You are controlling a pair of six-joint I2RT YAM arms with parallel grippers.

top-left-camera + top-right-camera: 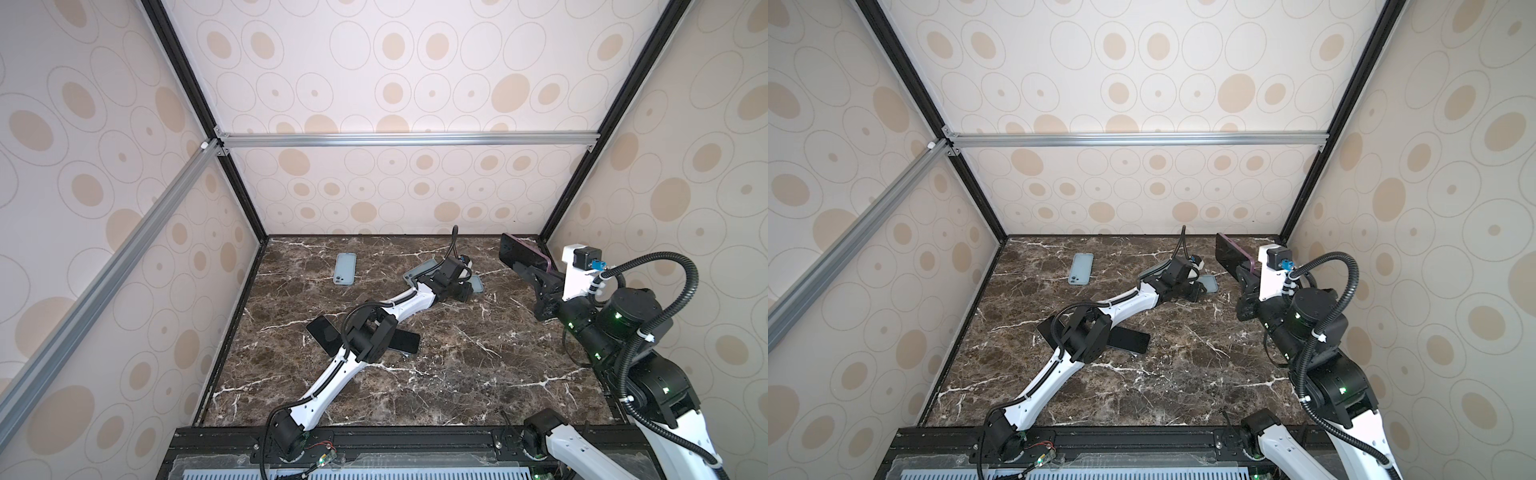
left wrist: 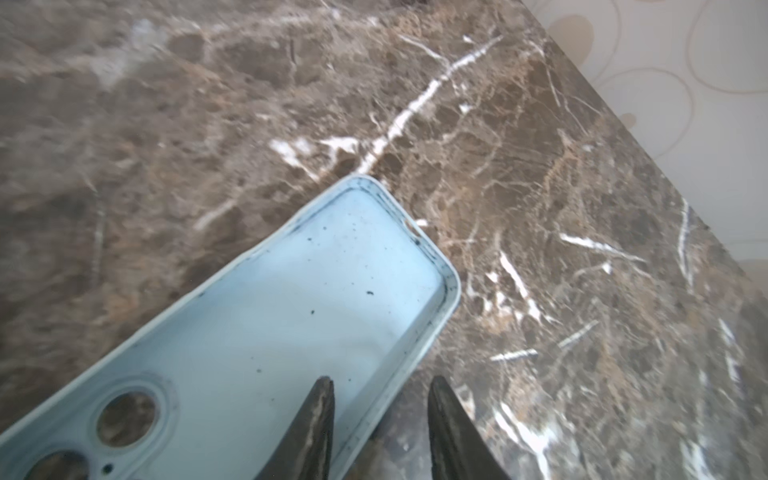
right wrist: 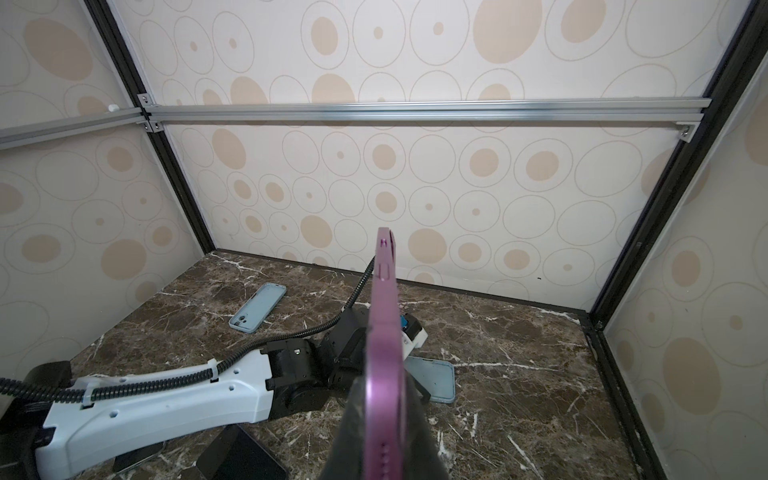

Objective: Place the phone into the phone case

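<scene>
The right end effector (image 3: pixel 384 419) is clamped on one short end of the purple phone (image 1: pixel 521 253). It holds the phone edge-on in the air at the far right, well above the tabletop (image 1: pixel 457 365). Carrying it by one end leaves most of the body free, likely so the free end can go into a case first.

The left end effector (image 2: pixel 382 382) reaches across to the far middle, over the light blue phone case (image 2: pixel 311 299), which lies open side up. Its jaws are apart and straddle one long wall of the case, one finger inside the tray and one outside. Whether they press on the wall is hard to tell from the blurred wrist view. The pose looks meant to pin the soft case so it does not slide when the phone is pushed in.

A second light blue case (image 1: pixel 345 268) lies untouched at the far left. Two dark phones (image 1: pixel 322 330) (image 1: pixel 407 340) lie flat near the left arm's elbow.
</scene>
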